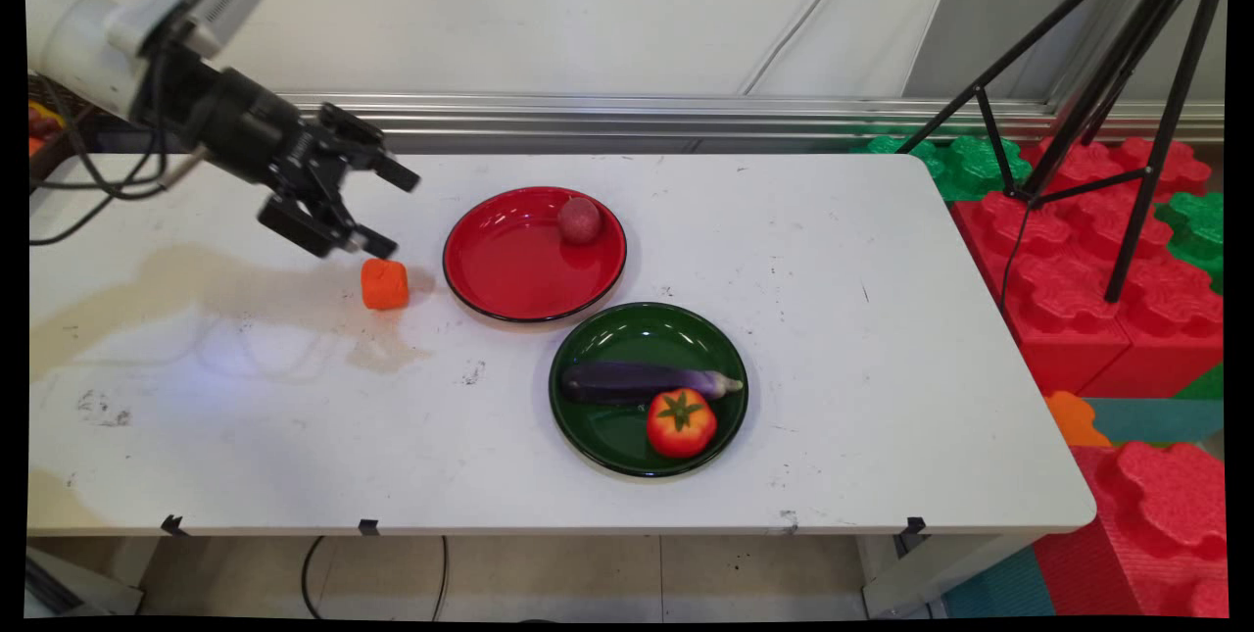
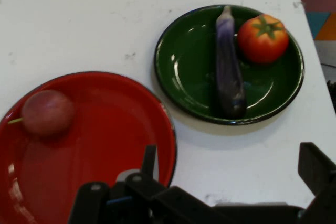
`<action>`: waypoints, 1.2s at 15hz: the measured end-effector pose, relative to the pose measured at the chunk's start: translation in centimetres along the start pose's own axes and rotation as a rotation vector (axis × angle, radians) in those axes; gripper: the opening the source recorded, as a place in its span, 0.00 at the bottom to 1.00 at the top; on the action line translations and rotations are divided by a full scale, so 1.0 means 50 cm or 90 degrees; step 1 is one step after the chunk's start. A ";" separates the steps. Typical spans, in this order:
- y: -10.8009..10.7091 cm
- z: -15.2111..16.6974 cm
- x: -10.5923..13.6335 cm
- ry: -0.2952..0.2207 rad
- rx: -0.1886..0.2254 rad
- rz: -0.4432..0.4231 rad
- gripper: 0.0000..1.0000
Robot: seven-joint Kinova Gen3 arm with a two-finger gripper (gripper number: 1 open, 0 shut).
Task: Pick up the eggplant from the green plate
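My gripper (image 1: 390,211) hangs open well above the table's left part, tilted down to the right. An orange block (image 1: 384,283) lies on the table right below its lower fingertip (image 1: 377,244), apart from it. To the right stands a red plate (image 1: 509,269) with a round reddish fruit (image 1: 579,219) at its far rim. Nearer the front is a green plate (image 1: 627,333) holding a purple eggplant (image 1: 647,381) and a tomato (image 1: 680,422). The hand view shows the red plate (image 2: 105,140), the fruit (image 2: 47,113), the green plate (image 2: 186,61), eggplant (image 2: 229,66) and tomato (image 2: 263,38); the orange block is hidden there.
A brownish shadow (image 1: 245,294) spreads over the table's left part. Off the table's right edge lie big red and green foam blocks (image 1: 1078,260), with a black tripod (image 1: 1107,73) standing on them. A metal rail (image 1: 637,113) runs along the wall behind.
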State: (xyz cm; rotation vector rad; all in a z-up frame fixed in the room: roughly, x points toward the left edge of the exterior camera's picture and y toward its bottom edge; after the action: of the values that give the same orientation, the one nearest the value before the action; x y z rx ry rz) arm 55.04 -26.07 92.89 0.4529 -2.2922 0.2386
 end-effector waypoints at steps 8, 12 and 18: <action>0.045 0.151 0.054 -0.015 -0.022 0.019 1.00; 0.059 0.238 0.076 -0.033 -0.025 0.026 1.00; 0.065 0.353 0.092 -0.067 -0.033 0.042 1.00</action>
State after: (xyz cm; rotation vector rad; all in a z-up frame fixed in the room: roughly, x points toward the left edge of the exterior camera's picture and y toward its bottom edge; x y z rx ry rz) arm 39.14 -29.60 84.07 0.3716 -2.4123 0.1905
